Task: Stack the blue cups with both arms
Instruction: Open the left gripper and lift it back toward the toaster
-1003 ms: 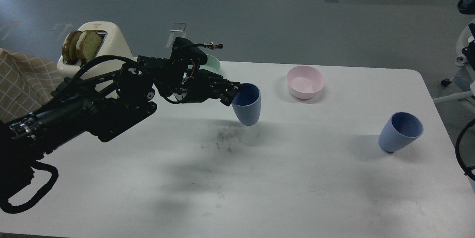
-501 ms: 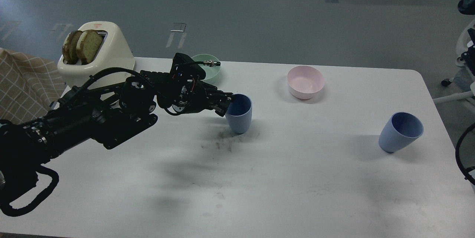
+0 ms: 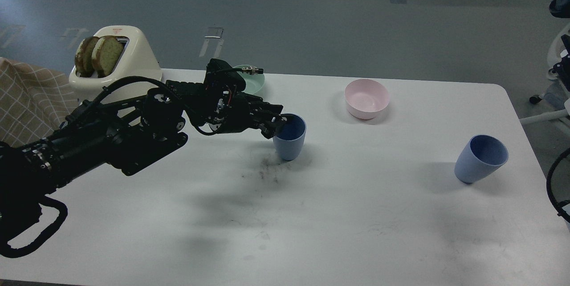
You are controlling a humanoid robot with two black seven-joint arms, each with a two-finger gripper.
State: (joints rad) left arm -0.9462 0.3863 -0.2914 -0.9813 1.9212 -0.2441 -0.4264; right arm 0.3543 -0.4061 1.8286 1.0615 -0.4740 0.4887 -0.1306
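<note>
One blue cup [image 3: 290,142] stands upright on the white table [image 3: 347,214], left of centre. My left gripper [image 3: 277,124] reaches in from the left and pinches the cup's near-left rim, with one finger over the rim and one outside the wall. The second blue cup [image 3: 481,159] stands alone near the table's right edge, its opening facing up. My right gripper is out of view; only a black cable loop [image 3: 553,183] shows at the right edge.
A pink bowl [image 3: 366,98] sits at the back, right of centre. A mint-green bowl [image 3: 254,82] is at the back, partly hidden behind my left wrist. A cream toaster [image 3: 119,62] with bread slices stands at the back left, beside a checked cloth [image 3: 26,96].
My left gripper has lowered the blue cup from the air onto the table and shifted slightly left. The other cup and the bowls have not moved.
</note>
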